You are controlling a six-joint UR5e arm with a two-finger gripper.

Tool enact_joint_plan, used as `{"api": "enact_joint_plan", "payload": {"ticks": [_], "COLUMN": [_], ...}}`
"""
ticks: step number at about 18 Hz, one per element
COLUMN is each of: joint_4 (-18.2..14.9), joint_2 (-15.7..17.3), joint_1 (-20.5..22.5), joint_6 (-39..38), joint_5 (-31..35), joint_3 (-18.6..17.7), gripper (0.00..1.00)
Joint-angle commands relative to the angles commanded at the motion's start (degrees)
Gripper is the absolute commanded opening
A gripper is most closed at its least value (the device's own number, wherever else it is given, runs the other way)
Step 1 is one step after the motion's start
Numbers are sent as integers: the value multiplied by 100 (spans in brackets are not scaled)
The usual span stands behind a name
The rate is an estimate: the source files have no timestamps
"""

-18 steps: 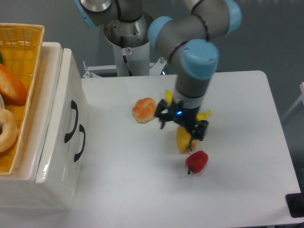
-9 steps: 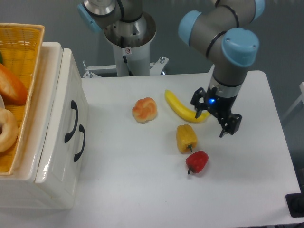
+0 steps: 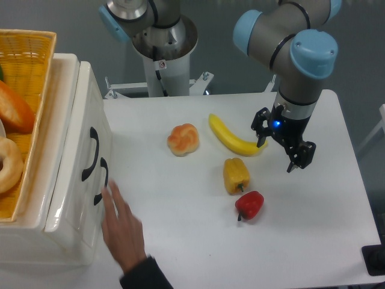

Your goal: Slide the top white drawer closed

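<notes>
Cream-white plastic, the top white drawer [image 3: 90, 150] sits at the table's left edge, well apart from the gripper [image 3: 283, 147], which hangs empty, fingers spread, far right beyond the banana [image 3: 231, 136].

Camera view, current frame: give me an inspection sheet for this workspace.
Surface: white table, mostly bare.
Job's things: top white drawer looks flush with the lower one; a human hand touches the fronts.
Clutter: bun, banana, yellow pepper, red pepper; yellow basket of food on the cabinet.
Grippers: gripper open, empty, right of the banana.
Cables: black cabling by the robot base.
Surroundings: robot base, grey wall.
</notes>
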Motion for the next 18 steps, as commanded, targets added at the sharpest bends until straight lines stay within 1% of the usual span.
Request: {"api": "enact_joint_plan", "payload": {"ticks": [13,18], "joint_4": [9,9], "joint_2": [26,53], "joint_1": [-114,-97], "joint_6": [0,9], "joint_5": [9,53], "joint_3": [0,44], "gripper": [100,100]}}
